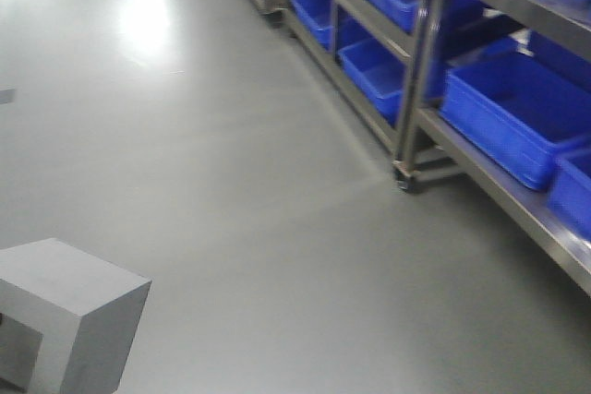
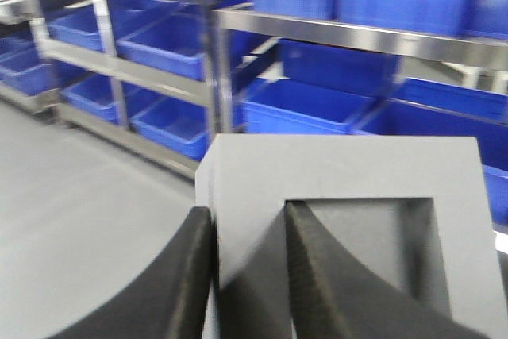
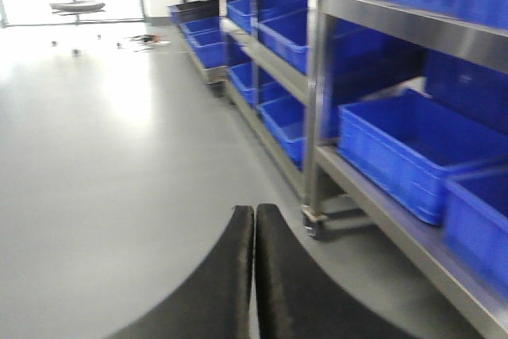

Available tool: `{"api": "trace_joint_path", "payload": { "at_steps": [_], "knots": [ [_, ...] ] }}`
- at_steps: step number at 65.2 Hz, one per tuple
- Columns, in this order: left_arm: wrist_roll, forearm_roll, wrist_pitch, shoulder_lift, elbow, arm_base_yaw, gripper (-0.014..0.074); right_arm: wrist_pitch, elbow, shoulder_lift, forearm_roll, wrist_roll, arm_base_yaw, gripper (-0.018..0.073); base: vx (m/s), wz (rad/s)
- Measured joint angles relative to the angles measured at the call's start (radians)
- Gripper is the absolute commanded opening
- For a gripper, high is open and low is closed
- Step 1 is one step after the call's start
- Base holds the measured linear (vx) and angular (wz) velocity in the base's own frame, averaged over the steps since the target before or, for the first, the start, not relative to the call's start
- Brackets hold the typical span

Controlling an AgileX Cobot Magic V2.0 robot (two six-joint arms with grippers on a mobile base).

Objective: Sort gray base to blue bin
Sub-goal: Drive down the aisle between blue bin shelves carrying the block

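- The step in hand looks like the carry: the gray base (image 1: 69, 311) is already off the floor (image 1: 231, 182) and shows at the near left of the front view, with nothing under it.
- The left fingers (image 2: 186, 275) pinch one wall of the block. One finger lies against its outer face and the other reaches down into the square recess, so the grip is on a thin wall rather than across the whole cube.
- The right fingers (image 3: 234, 275) are pressed together, hold nothing, and point toward the racks.
- Many blue tubs sit on the steel rack (image 1: 416, 89) along the right side. The blue bin (image 1: 499, 140) on the low shelf is the closest open one, but it is well apart from the block.
- All three views are blurred, which suggests the base is rolling or turning.
- The next move, as I judge it, calls for closing in on the right-hand rack. The left arm then has to swing the block over that bin's rim, clear of the shelf above.
- Only there should the fingers spread, since a wall-only pinch could let the block tilt if it is jolted.
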Motion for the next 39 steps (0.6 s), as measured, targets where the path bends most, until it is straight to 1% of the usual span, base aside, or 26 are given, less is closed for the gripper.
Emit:
{"api": "trace_joint_path", "payload": {
  "at_steps": [11, 21, 30, 39],
  "knots": [
    [0.000, 0.000, 0.000, 0.000, 0.000, 0.000, -0.0006, 0.000, 0.000, 0.000, 0.000, 0.000, 0.000, -0.0009, 0.28, 0.63],
    [0.000, 0.000, 0.000, 0.000, 0.000, 0.000, -0.0006, 0.000, 0.000, 0.000, 0.000, 0.000, 0.000, -0.0009, 0.32, 0.49],
    [0.000, 0.000, 0.000, 0.000, 0.000, 0.000, -0.0006, 0.000, 0.000, 0.000, 0.000, 0.000, 0.000, -0.0009, 0.36, 0.30],
    [0.000, 0.000, 0.000, 0.000, 0.000, 0.000, -0.0006, 0.000, 0.000, 0.000, 0.000, 0.000, 0.000, -0.0009, 0.39, 0.12]
  ]
}}
